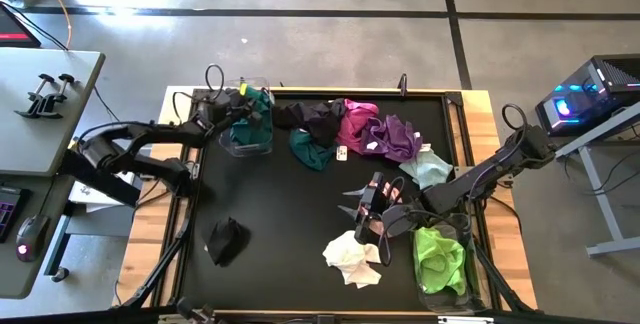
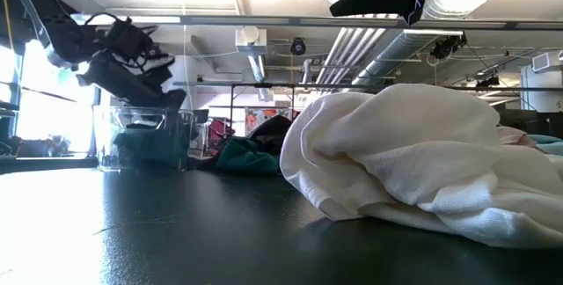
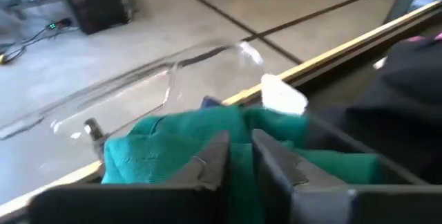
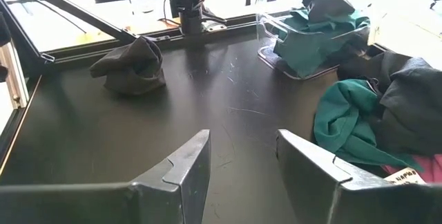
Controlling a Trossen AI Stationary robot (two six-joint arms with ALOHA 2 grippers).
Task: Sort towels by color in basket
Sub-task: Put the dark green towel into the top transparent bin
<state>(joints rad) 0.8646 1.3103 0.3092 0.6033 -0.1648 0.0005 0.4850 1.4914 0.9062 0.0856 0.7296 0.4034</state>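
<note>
Black worktop (image 1: 290, 214) centre is left bare, passable between the crumpled black towel (image 1: 226, 239) and the white towel heap (image 1: 352, 257). Rear edge is blocked by a row of dark, magenta and purple towels (image 1: 350, 126). Clear plastic bins (image 1: 247, 132) occupy two corners.

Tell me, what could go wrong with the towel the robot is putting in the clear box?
1. The left gripper sits over the clear bin, its fingers barely parted around the teal towel. The cloth might snag on a finger and get pulled back out.
2. The towel bulges above the bin's rim, so part may flop over the edge.
3. Another teal towel lies pressed against dark towels; grabbing it might drag one along.
</note>
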